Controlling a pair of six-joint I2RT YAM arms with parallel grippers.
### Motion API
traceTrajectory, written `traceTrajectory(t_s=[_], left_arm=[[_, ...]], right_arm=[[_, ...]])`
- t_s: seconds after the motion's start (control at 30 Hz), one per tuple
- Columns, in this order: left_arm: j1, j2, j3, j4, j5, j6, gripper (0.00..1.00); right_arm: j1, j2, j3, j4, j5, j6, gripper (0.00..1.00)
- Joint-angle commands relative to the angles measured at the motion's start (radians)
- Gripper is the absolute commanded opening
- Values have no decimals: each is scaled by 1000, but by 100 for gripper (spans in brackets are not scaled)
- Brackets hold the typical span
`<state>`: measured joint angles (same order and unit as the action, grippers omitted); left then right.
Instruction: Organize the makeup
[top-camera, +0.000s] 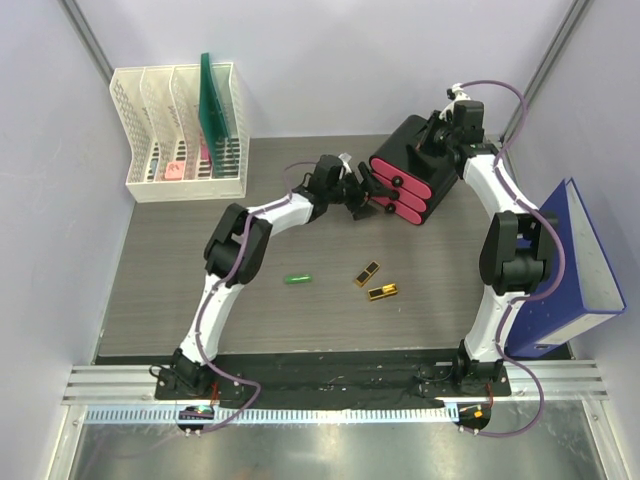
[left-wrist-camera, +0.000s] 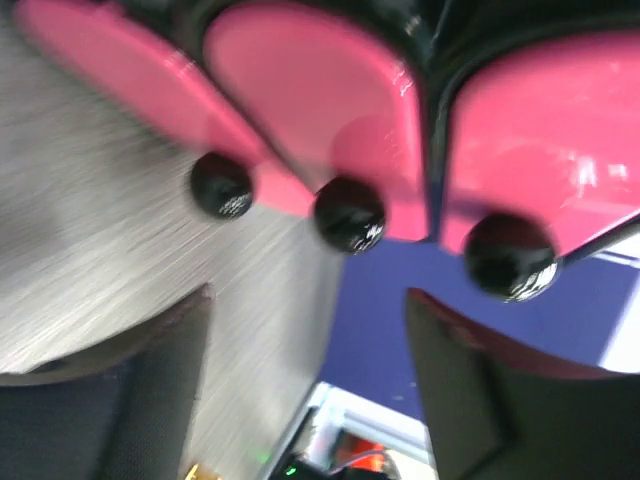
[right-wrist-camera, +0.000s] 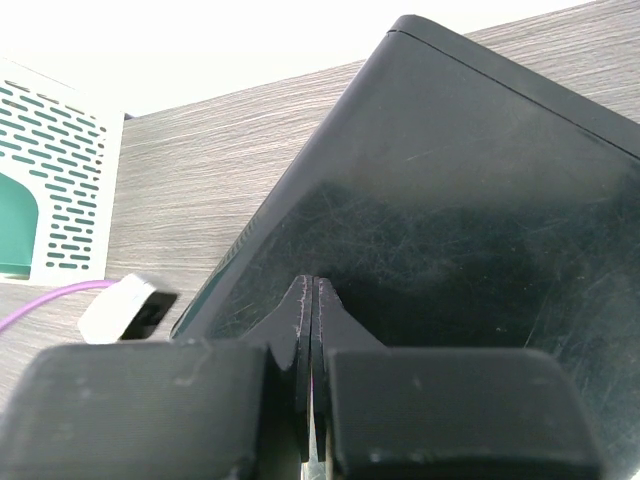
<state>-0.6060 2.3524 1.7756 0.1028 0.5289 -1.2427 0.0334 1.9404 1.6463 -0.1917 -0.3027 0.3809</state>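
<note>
A slim green tube (top-camera: 298, 279) and two gold-black sticks (top-camera: 367, 273) (top-camera: 383, 292) lie on the table's middle. The other makeup is out of view. The black box (top-camera: 412, 140) with pink drawer fronts (top-camera: 403, 186) stands at the back. My left gripper (top-camera: 358, 194) is open and empty just in front of the drawer fronts; its wrist view (left-wrist-camera: 308, 300) shows three black knobs (left-wrist-camera: 348, 214) close ahead. My right gripper (top-camera: 438, 138) is shut, with nothing seen between its fingers, and its tips (right-wrist-camera: 312, 284) rest on the box's black top.
A white slotted file rack (top-camera: 180, 130) stands at the back left with a green board (top-camera: 215, 100) and a small pink block (top-camera: 172, 172) in it. A blue binder (top-camera: 580, 255) leans at the right edge. Walls close in both sides.
</note>
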Motion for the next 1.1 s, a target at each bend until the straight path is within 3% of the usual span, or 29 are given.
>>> traceTrajectory(t_s=[0.0, 0.23, 0.4, 0.57, 1.07], left_arm=[[5, 105, -5, 320, 85, -233, 80], [5, 122, -19, 317, 65, -210, 76], [5, 166, -10, 354, 83, -219, 47], [6, 156, -80, 483, 82, -229, 48], [6, 234, -36, 451, 42, -261, 50]], right_arm=[[8, 129, -82, -377, 65, -46, 1], [10, 132, -77, -377, 68, -48, 1], [10, 138, -71, -377, 70, -50, 1], [10, 138, -71, -380, 71, -50, 1], [8, 146, -65, -385, 73, -54, 1]])
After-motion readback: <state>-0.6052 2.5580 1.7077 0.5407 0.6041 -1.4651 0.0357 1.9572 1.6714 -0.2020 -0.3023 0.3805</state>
